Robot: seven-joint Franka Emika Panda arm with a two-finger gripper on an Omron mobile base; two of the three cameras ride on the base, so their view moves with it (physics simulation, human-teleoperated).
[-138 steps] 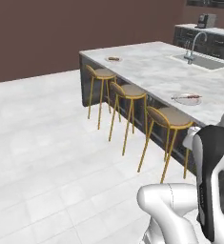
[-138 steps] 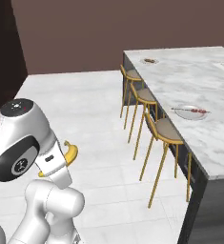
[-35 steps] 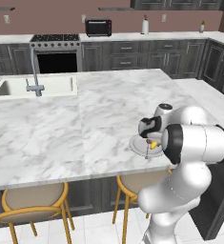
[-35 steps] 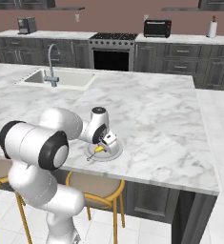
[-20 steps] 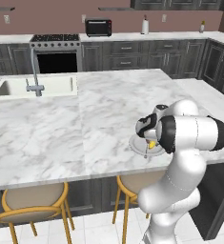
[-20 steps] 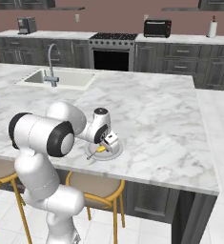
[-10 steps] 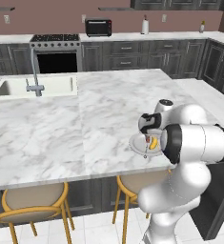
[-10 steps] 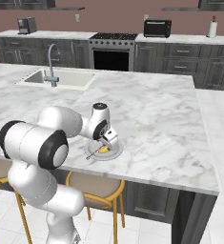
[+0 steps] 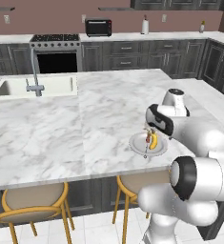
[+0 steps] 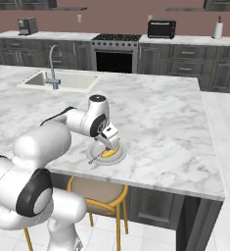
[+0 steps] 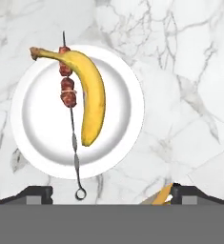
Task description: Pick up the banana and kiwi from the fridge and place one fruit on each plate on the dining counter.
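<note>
From the left base view: banana (image 9: pixel 154 141) lying on a plate (image 9: pixel 138 146) near the marble surface's (image 9: pixel 61 133) front edge, hand (image 9: pixel 151 129) just above it, apparently empty. From the right base view: same plate (image 10: pixel 117 158), banana (image 10: pixel 109 153) resting free, jaws off it. Along the hand view: banana (image 11: pixel 86 95) beside a skewer (image 11: pixel 69 102) of red meat, finger tips spread wide, gripping nothing. Judged half done: one fruit placed; kiwi and second plate left.
</note>
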